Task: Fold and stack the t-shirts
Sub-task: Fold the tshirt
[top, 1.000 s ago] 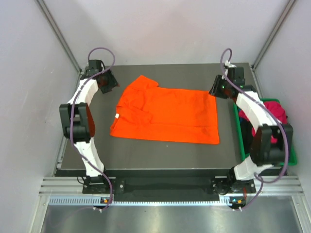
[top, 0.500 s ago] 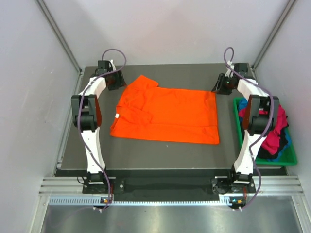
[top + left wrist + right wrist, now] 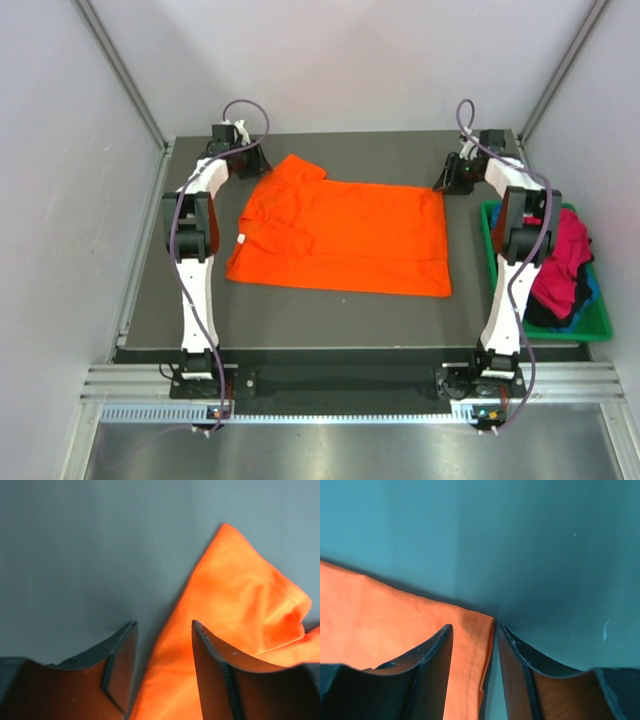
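Top external view: the orange t-shirt (image 3: pixel 345 240) lies spread flat mid-table (image 3: pixel 300 315), with a magenta t-shirt (image 3: pixel 568 245) heaped in the green bin (image 3: pixel 598 325). Both arms have stretched farther since a second ago. The left gripper (image 3: pixel 252 166) and right gripper (image 3: pixel 447 183), jaws apart, straddle the far sleeve and hem corner.

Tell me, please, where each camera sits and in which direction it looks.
Top external: above and behind the bases, looking down at the table and the orange t-shirt; left arm and right arm show.
Left wrist: on the left arm, looking past the left fingers at a pointed shirt end.
Right wrist: on the right arm, looking past the right fingers at a hemmed corner.
All three share the orange t-shirt.
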You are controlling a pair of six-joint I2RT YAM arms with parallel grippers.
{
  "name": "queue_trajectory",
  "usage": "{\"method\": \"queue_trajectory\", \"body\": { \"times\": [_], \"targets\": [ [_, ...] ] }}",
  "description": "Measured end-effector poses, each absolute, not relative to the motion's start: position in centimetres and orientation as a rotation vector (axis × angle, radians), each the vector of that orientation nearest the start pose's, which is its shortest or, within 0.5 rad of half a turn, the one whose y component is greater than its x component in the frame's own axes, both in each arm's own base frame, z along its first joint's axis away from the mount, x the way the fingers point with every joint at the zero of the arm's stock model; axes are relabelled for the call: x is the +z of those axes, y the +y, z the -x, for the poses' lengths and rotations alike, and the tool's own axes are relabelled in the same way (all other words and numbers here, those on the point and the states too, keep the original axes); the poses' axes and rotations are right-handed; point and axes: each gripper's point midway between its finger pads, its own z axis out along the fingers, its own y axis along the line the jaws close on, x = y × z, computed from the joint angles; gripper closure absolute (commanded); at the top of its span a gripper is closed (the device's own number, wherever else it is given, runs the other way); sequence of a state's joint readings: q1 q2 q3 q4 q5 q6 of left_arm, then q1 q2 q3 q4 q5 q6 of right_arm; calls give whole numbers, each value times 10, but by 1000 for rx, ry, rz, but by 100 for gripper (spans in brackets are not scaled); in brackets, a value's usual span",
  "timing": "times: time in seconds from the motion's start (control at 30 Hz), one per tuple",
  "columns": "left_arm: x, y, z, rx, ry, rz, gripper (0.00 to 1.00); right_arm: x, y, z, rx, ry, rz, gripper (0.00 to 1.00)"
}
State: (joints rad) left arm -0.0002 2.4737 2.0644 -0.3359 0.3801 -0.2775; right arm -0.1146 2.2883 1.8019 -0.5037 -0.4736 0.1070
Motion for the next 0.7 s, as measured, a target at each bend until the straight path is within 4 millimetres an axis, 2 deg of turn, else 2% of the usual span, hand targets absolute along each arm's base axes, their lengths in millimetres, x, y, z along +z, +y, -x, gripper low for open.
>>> {"method": "queue_trajectory", "body": {
  "times": [0.1, 0.13, 0.17, 0.27, 0.37, 0.4, 0.43, 0.53, 0.57, 0.67, 0.7],
  "targets": [
    [46, -93, -620, -618, 2308, 95, 61, 36, 20, -535, 577, 2506, -75, 58],
    [46, -98, -620, -626, 2309, 88, 61, 37, 20, -535, 571, 2507, -67, 58],
    [45, -102, -619, -630, 2312, 81, 68, 37, 19, -535, 562, 2506, -58, 58],
    [42, -113, -618, -646, 2315, 67, 78, 36, 17, -535, 549, 2507, -36, 61],
    [42, -116, -618, -651, 2315, 63, 89, 36, 17, -535, 542, 2504, -3, 63],
    [43, -116, -619, -651, 2312, 64, 97, 36, 17, -535, 540, 2503, 5, 64],
    [45, -115, -620, -652, 2308, 67, 100, 35, 17, -535, 540, 2503, 7, 66],
    [50, -113, -625, -648, 2292, 63, 100, 34, 18, -535, 551, 2500, 17, 81],
    [50, -112, -625, -645, 2290, 65, 100, 33, 19, -536, 561, 2499, 11, 89],
    [52, -110, -627, -642, 2285, 69, 100, 31, 19, -537, 565, 2496, -6, 99],
    [52, -109, -627, -641, 2285, 73, 100, 30, 19, -537, 565, 2491, -11, 100]
  ]
}}
